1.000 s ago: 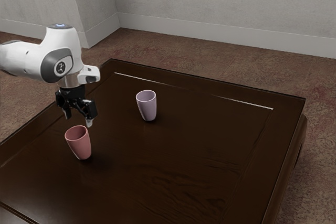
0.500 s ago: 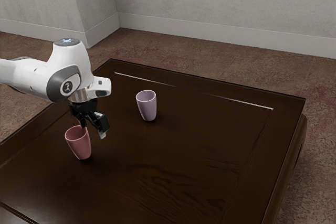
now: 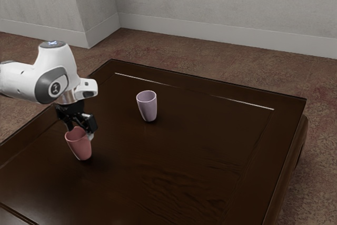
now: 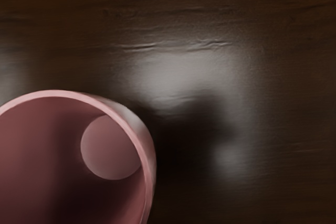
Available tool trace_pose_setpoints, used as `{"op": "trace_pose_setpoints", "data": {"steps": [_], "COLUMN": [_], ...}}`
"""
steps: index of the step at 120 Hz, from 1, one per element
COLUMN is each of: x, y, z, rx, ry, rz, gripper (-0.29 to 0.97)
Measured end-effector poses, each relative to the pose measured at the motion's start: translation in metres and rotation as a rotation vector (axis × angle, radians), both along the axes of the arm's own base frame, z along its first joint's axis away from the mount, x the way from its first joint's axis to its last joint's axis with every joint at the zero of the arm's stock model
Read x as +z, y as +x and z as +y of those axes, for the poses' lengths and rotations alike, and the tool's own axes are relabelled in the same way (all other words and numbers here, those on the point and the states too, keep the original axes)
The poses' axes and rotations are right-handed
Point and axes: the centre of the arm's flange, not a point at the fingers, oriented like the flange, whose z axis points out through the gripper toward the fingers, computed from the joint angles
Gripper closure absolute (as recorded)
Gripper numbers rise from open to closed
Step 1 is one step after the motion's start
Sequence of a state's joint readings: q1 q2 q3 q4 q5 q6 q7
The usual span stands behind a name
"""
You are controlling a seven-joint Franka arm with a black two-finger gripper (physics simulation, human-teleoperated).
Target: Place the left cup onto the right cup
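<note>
Poised at pink cup (image 3: 79,147) rim with gripper (image 3: 80,130) spread wide; not yet grasped, lifted or stacked onto lavender cup (image 3: 147,106).

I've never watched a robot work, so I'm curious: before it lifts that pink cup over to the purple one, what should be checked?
1. Is the pink cup upright on the table? ok.
2. Is the gripper down at the pink cup's rim? ok.
3. Does it have a firm hold on the pink cup? cannot tell.
4. Is the purple cup upright with its mouth up, ready to receive the other? ok.
5. Is the stretch of table between the two cups bare, so nothing blocks the carry? ok.
</note>
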State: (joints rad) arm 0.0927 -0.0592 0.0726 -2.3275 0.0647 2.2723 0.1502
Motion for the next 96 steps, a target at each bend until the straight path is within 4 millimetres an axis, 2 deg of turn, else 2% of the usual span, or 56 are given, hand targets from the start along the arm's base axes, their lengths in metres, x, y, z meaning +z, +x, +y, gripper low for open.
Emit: {"op": "trace_pose_setpoints", "data": {"steps": [37,57,65,81,96], "x": [-0.033,-0.046,-0.046,-0.042,-0.045], "y": [0.006,0.009,0.01,0.012,0.012], "z": [0.002,0.004,0.004,0.002,0.004], "rx": [0.013,0.02,0.02,0.018,0.021], "ry": [-0.001,-0.001,0.0,0.002,0.002], "rz": [0.027,0.029,0.021,0.008,0.013], "gripper": [0.0,0.08,0.18,0.49,0.64]}}
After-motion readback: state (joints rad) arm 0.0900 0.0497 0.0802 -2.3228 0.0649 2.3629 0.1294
